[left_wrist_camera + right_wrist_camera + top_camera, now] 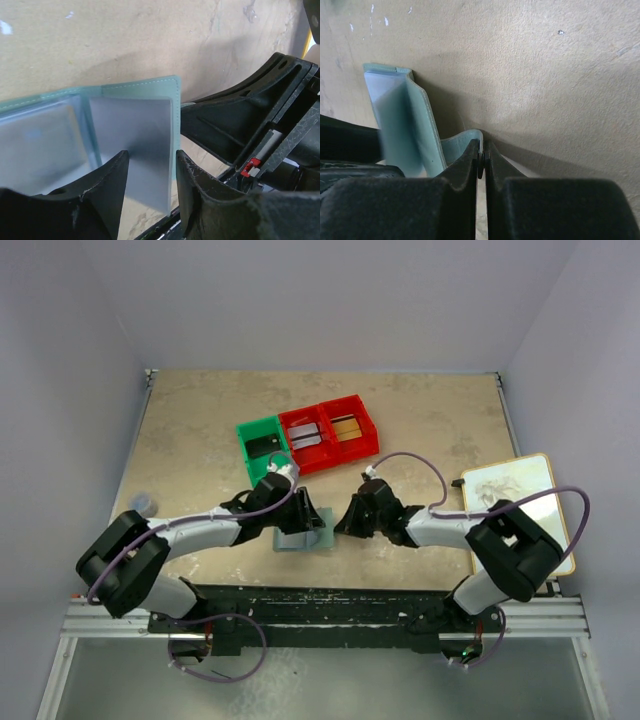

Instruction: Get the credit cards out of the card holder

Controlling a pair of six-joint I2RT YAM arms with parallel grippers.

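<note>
Two grippers meet at the holder [318, 538], which lies open on the table [200, 420] just ahead of the arm bases, near centre. Left gripper [152, 155] is part open, its fingers [110, 175] apart with the gap over the holder's right panel, and grips nothing. Grey card [132, 135] sits in that panel's clear sleeve; no print readable on it. Left panel's sleeve is blurred, contents can't tell. Right gripper [481, 150] is closed to a sliver, tips pinching the holder's curled edge, and that side stands up off the table. Farther back, well apart from the holder, is a green bin [245, 445], with two red bins [312, 464] just beside it in a row. Things inside are too small to read. Far right is a yellow-rimmed board [510, 490] with a faint drawing, no lettering legible.
</note>
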